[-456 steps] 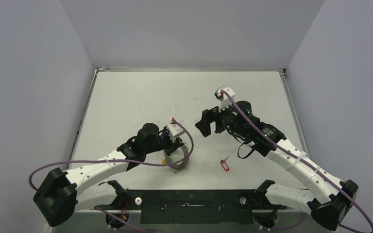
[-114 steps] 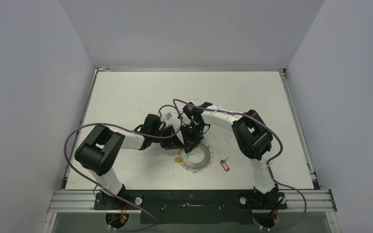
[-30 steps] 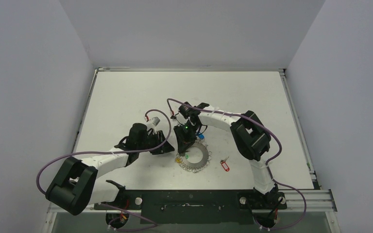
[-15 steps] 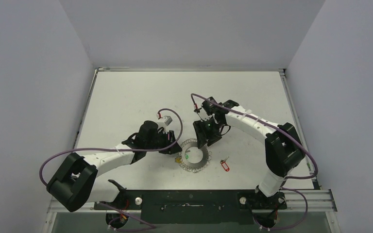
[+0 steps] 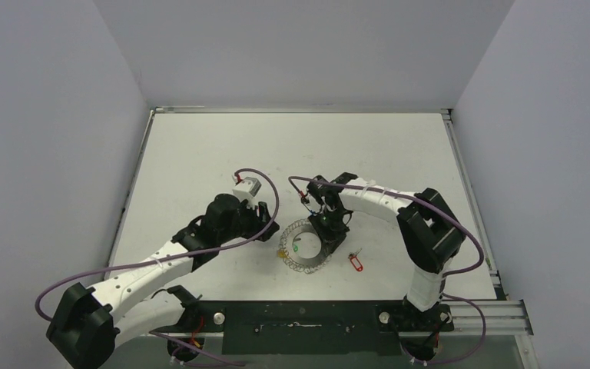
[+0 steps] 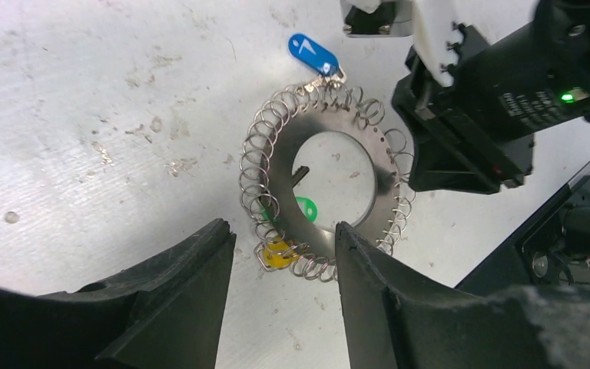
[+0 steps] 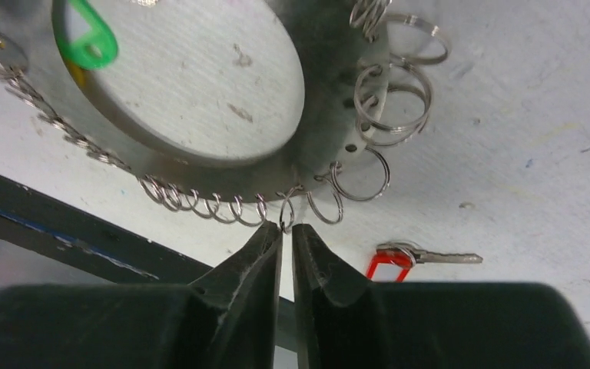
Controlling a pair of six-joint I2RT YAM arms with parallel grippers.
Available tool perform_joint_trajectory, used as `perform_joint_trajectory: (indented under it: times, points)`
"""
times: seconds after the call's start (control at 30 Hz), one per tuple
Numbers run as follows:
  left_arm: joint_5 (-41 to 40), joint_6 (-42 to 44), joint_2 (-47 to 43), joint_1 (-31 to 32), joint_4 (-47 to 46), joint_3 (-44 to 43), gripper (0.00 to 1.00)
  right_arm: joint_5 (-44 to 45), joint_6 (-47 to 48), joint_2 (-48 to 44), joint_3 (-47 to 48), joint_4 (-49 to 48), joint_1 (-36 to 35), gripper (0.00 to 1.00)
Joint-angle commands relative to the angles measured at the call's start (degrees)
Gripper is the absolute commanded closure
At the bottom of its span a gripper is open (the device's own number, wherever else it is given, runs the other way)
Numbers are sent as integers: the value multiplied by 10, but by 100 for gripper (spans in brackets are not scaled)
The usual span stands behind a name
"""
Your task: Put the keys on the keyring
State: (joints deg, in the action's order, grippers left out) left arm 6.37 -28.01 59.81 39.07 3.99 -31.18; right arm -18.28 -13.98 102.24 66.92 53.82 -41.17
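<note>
Progress, roughly half by appearance: blue-tagged key (image 6: 313, 54) at far rim of keyring (image 6: 326, 119), seemingly hooked onto a loop; red-tagged key (image 7: 393, 263) loose, just beside keyring's right rim, not yet attached. Right gripper (image 7: 286, 229) nearly closed at one wire loop on that rim; pinched or merely touched, impossible to tell. Left gripper (image 6: 283, 231) half open, empty, near keyring's left rim. Blue key's blade and hook-up too small to confirm.

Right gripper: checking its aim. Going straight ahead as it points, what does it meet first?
A small wire loop on the keyring's edge, right at the right gripper's tips; it may already touch, depth is unclear.
</note>
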Motion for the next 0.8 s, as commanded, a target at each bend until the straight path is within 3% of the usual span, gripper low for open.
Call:
perform_joint_trajectory:
  times: [0.0, 0.07, 0.37, 0.4, 0.47, 0.57, 0.77]
  points:
    - [-50, 5, -57, 2, 14, 14, 50, 30, 6, 26, 67, 1, -1, 92]
    - [-59, 3, -77, 2, 21, 21, 50, 39, 17, 45, 99, 14, -1, 100]
    - [-79, -20, -103, 2, 46, 34, 50, 87, 47, 82, 204, 57, 3, 100]
    - [-80, -23, -102, 2, 47, 34, 50, 88, 46, 79, 204, 60, 3, 98]
    - [-81, -30, -101, 2, 49, 35, 50, 88, 42, 70, 195, 65, 5, 82]
    - [-81, -37, -97, 2, 49, 35, 50, 71, 23, 43, 155, 60, 10, 66]
    - [-82, -45, -90, 2, 46, 36, 50, 13, -26, -6, 52, 22, 36, 57]
